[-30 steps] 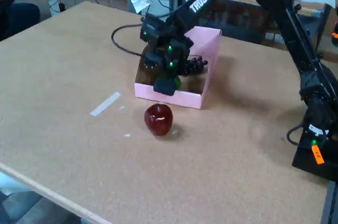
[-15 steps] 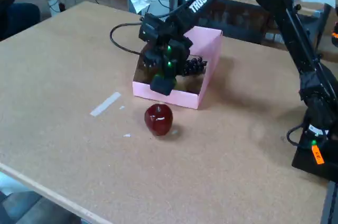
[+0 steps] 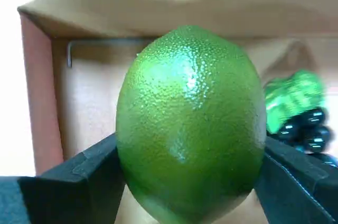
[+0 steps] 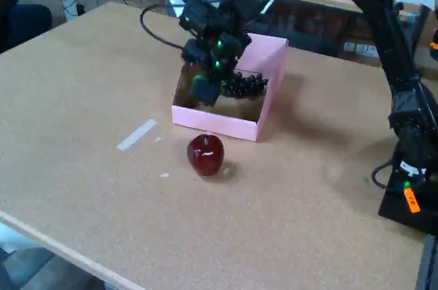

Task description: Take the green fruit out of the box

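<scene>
1. Up close in the wrist view, the green fruit (image 3: 191, 123) fills most of the picture, pebbled and shiny, with the tool (image 3: 187, 182) clenched on it: one dark finger (image 3: 79, 179) presses its left side and the other its right.
2. Behind the fruit the same view shows the brown inner faces of the box (image 3: 42, 92), a thin L-shaped slit in the cardboard at the back corner, and at right the black grapes (image 3: 309, 129) with their green stem piece.
3. The fixed view shows none of that detail. There the fruit is only a small green patch (image 4: 200, 81) at the tip of the tool (image 4: 204, 88), held over the inside of the pink box (image 4: 226, 122), above its floor.
4. What the fixed view adds is the setting: the box sits on the bench (image 4: 89, 119), the grapes (image 4: 245, 85) lie in it just right of the tool, and a dark-red apple (image 4: 205, 154) stands on the bench just in front of the box, apart from it.
5. A strip of pale tape (image 4: 136, 134) lies on the bench left of the apple.
</scene>
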